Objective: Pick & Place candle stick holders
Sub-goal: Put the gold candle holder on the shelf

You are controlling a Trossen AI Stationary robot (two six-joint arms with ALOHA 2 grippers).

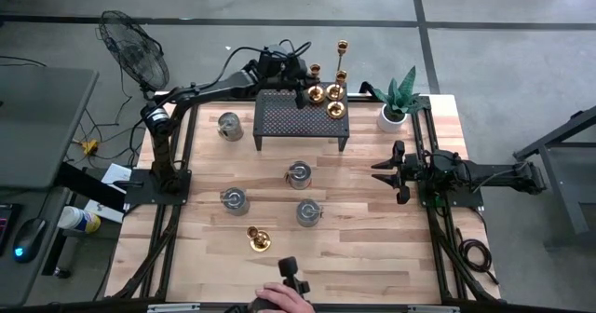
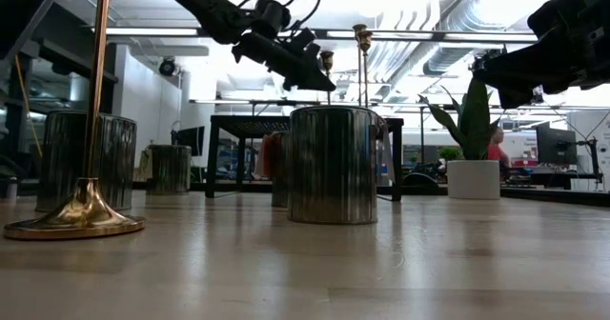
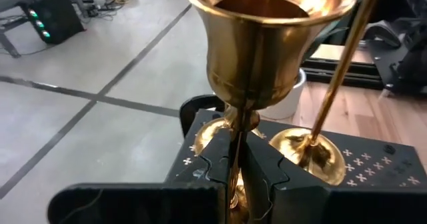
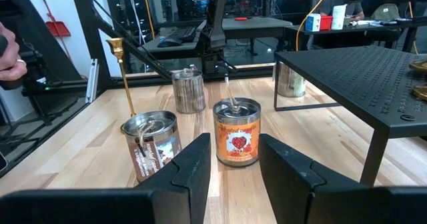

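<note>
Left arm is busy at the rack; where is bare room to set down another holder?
The black rack is bare left of the left gripper; its right end is crowded with brass holders. Bare tabletop lies right of the tin candles, below the right gripper.

The left arm reaches from its base at the left edge to the far side of the table, with the elbow bent and the wrist pointing right. The left gripper [image 1: 307, 91] hangs there, and in its wrist view the two dark fingers [image 3: 213, 167] stand close together, pressed on a thin gold stem between them. The right arm lies low along the right edge and points to the left. The right gripper [image 1: 389, 171] waits there, its fingers [image 4: 193, 161] spread apart and holding nothing.
</note>
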